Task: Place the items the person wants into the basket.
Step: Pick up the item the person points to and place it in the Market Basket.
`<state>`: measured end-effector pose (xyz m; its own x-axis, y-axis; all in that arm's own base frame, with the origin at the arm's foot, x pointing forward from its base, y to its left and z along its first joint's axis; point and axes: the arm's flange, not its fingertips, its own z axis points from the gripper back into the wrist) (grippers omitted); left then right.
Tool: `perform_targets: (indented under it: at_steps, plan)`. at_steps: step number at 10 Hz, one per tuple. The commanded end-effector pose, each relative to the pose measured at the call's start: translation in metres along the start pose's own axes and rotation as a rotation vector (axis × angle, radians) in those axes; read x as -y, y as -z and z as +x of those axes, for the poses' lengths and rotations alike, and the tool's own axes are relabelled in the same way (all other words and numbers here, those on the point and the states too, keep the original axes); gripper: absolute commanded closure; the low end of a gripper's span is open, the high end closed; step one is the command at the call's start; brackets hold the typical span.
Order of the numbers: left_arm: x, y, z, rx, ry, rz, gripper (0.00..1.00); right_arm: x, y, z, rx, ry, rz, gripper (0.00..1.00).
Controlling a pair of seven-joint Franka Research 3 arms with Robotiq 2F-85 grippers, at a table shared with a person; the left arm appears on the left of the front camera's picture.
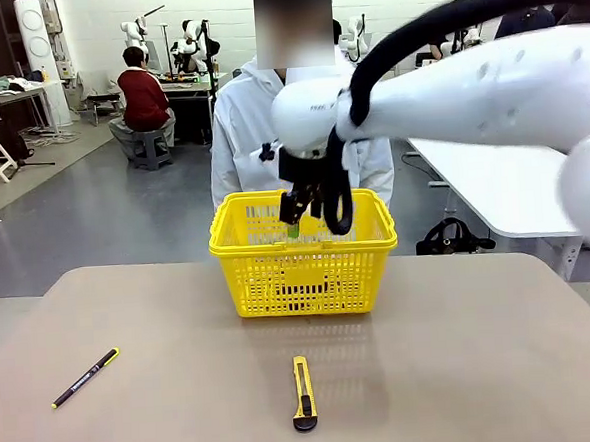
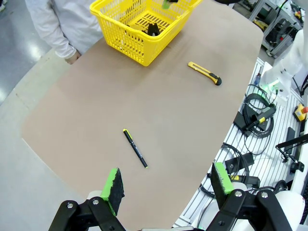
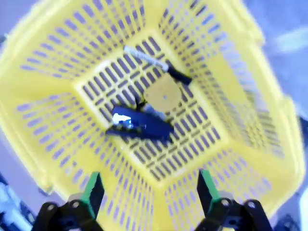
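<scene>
Three items, marker point(image 3: 155, 62), tape measure point(image 3: 163, 96) and a large black object, lie in the basket point(image 3: 57, 62) mid-frame; my right gripper point(image 3: 147, 190) (jaws apart, empty) should lift clear.

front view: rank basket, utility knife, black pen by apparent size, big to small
1. Yellow basket, by far the largest.
2 and 3. Utility knife and black pen: similar apparent length. The knife is thicker, but it lies end-on to the camera and looks shortened, so I wouldn't rank these two.

Yellow lattice basket point(image 1: 305, 275) upright at table's 12 o'clock edge, before person point(image 1: 242, 134) in white jacket. Inside, on floor: white marker point(image 3: 154, 62), black-capped, touching round yellow tape measure point(image 3: 163, 95); also a large black object.
</scene>
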<state>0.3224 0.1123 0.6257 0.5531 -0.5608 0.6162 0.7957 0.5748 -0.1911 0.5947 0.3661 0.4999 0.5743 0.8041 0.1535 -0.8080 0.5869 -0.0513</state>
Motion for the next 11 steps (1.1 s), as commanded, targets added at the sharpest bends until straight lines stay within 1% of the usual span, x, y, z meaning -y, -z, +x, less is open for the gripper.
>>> perform_targets:
  at_steps: [1,3,4,5,6,7,9,11]
  plan:
    - [0.001,-0.001,-0.002,0.019,0.020,-0.012,0.06,-0.034,-0.043,-0.155,0.116,0.161,-0.026,0.00]
    - [0.001,-0.001,-0.002,0.019,0.020,-0.012,0.06,-0.042,-0.067,-0.268,0.255,0.280,-0.035,0.00]
    - [0.001,-0.001,-0.002,0.019,0.020,-0.012,0.06,-0.042,-0.072,-0.310,0.316,0.315,-0.033,0.00]
    - [0.001,-0.001,-0.002,0.019,0.020,-0.012,0.06,-0.039,-0.075,-0.342,0.365,0.359,-0.021,0.00]
    - [0.001,-0.001,-0.002,0.019,0.020,-0.012,0.06,-0.034,-0.075,-0.362,0.398,0.386,-0.011,0.00]
    - [0.001,-0.001,-0.002,0.019,0.020,-0.012,0.06,-0.027,-0.073,-0.374,0.400,0.397,-0.001,0.00]
    - [0.001,-0.001,-0.002,0.019,0.020,-0.012,0.06,-0.014,-0.069,-0.379,0.382,0.403,0.013,0.00]
    - [0.001,-0.001,-0.002,0.019,0.020,-0.012,0.06,-0.008,-0.069,-0.378,0.402,0.422,0.021,0.00]
